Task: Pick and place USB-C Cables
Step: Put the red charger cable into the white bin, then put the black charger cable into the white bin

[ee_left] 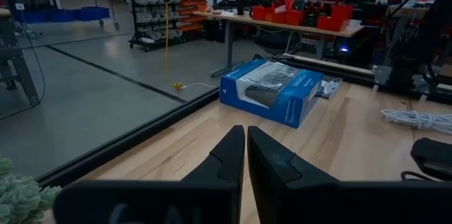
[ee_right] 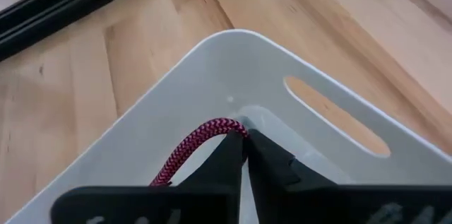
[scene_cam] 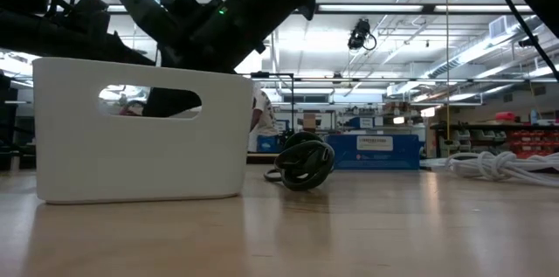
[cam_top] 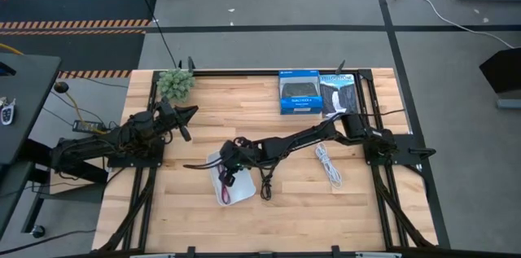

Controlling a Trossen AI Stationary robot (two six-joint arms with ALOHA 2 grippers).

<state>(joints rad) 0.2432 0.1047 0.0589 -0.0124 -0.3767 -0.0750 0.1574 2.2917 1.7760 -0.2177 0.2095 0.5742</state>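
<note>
A white tray (cam_top: 238,186) with handle slots stands on the table's near middle and fills the left of the low view (scene_cam: 140,128). My right gripper (ee_right: 245,141) reaches down into it, shut on the dark red cable (ee_right: 201,143). That cable also shows as a red strand in the tray (cam_top: 221,180). The black cable (cam_top: 264,185) lies bundled on the wood just right of the tray (scene_cam: 301,162). Farther right lies the white cable (cam_top: 328,164) (scene_cam: 498,165). My left gripper (ee_left: 245,139) is shut and hovers near the table's left edge (cam_top: 186,120). My right gripper pinches a bend of the dark red braided cable (ee_right: 224,126) between its two fingertips, coming from above and pointing down into the tray. The cable arcs away from the fingertips inside the tray; the gripper body hides its lower run.
Two retail boxes, one blue (cam_top: 298,93) and one darker (cam_top: 339,94), lie at the far edge, the blue one also in the left wrist view (ee_left: 272,90). A small green plant (cam_top: 176,83) sits at the far left corner. Bare wood lies near the tray and between the cables.
</note>
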